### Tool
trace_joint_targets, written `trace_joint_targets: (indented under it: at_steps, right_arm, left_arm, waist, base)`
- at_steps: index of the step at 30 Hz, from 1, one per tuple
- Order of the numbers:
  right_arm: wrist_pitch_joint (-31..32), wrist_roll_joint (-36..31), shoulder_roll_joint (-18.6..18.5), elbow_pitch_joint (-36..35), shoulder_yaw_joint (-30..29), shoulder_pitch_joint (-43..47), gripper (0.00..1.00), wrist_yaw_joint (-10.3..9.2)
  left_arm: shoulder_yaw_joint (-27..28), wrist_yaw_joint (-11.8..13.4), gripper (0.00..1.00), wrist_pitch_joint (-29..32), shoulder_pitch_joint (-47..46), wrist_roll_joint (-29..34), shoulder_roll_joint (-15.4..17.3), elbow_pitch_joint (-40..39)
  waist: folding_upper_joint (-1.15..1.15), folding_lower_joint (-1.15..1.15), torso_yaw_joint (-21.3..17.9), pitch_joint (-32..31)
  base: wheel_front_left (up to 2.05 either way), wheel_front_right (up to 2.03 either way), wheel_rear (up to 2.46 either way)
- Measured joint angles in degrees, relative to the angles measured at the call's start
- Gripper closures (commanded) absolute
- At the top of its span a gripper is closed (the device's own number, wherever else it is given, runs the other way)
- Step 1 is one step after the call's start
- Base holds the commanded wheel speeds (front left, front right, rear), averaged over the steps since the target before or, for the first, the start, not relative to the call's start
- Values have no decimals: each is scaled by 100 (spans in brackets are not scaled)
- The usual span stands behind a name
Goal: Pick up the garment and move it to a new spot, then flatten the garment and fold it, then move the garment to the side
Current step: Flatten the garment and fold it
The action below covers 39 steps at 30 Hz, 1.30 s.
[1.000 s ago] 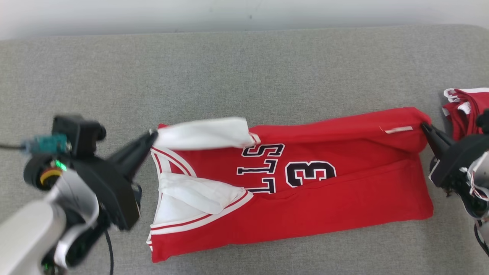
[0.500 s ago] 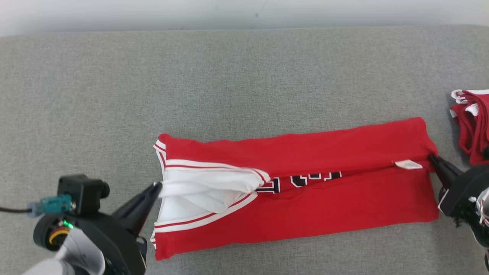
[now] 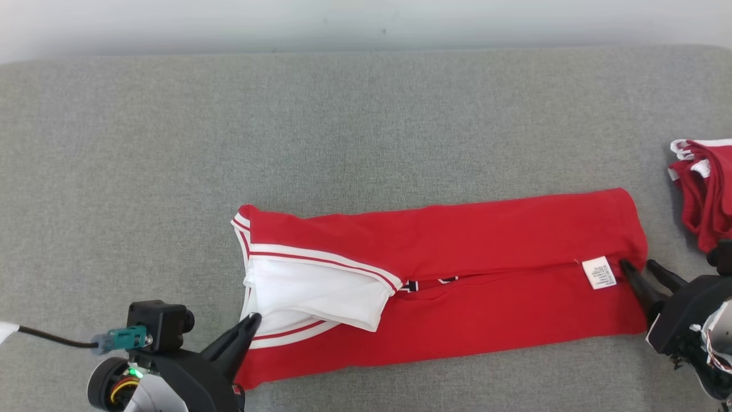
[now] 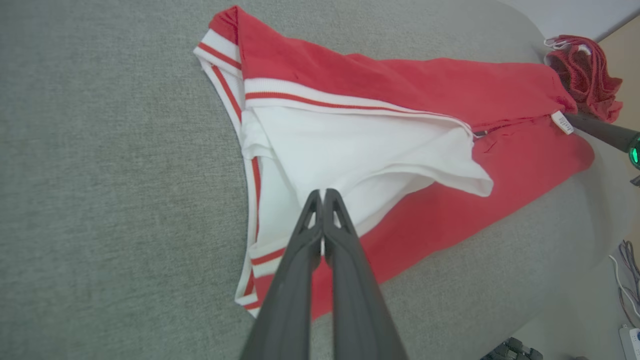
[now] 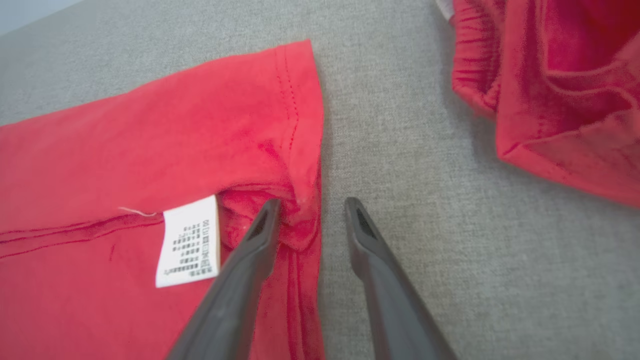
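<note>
The garment, a red jersey with white trim, lies folded lengthwise in a long band on the grey cushion. Its white lining spills out at the neck end. My left gripper sits at that end, shut, its tips pinching the white cloth. At the hem end my right gripper stands open beside the white care label. In the right wrist view the gripper straddles the crumpled hem corner, one finger touching the red cloth.
A second red garment lies bunched at the cushion's right edge, close to my right gripper, and shows in the right wrist view. Bare grey cushion stretches behind and to the left of the jersey. A pale wall runs along the far edge.
The jersey's far long edge was drawn toward me and laid over the number, hiding it. My right gripper has opened and let go of the hem corner. My left gripper came nearer, still shut.
</note>
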Motion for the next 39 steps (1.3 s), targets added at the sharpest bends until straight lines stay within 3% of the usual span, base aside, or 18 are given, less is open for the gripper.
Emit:
trace_joint_targets:
  at_steps: [1,10,15,26,32,39]
  right_arm:
    - [-37,14,8,-46,-29,51,0,0]
    - [-771,-240,-97,-493,-242,861,0,0]
    - [-1330,-417,66,-558,-460,1373,0,0]
    - [-1857,35,579,-245,-992,1762,0,0]
    - [-1795,516,806,205,-1118,1452,0,0]
    - [-1674,702,872,847,-1031,915,0,0]
  left_arm:
    - [12,20,0,-47,8,4,-24,51]
    - [167,401,0,-912,510,156,-291,253]
    - [303,623,0,-1767,873,285,-687,379]
    - [400,1020,0,-2261,1320,1604,-1338,684]
    - [443,884,0,-2267,1522,2102,-1742,660]
    - [469,612,0,-2267,1547,2351,-1990,791]
  waist:
    - [0,0,-3,-25]
    - [0,0,-48,-365]
    - [0,0,-59,-597]
    - [0,0,135,-989]
    - [0,-1,391,-1029]
    - [0,0,668,-953]
  base:
    - [0,0,0]
    - [0,0,0]
    - [0,0,0]
    - [0,0,0]
    - [0,0,0]
    - [0,0,0]
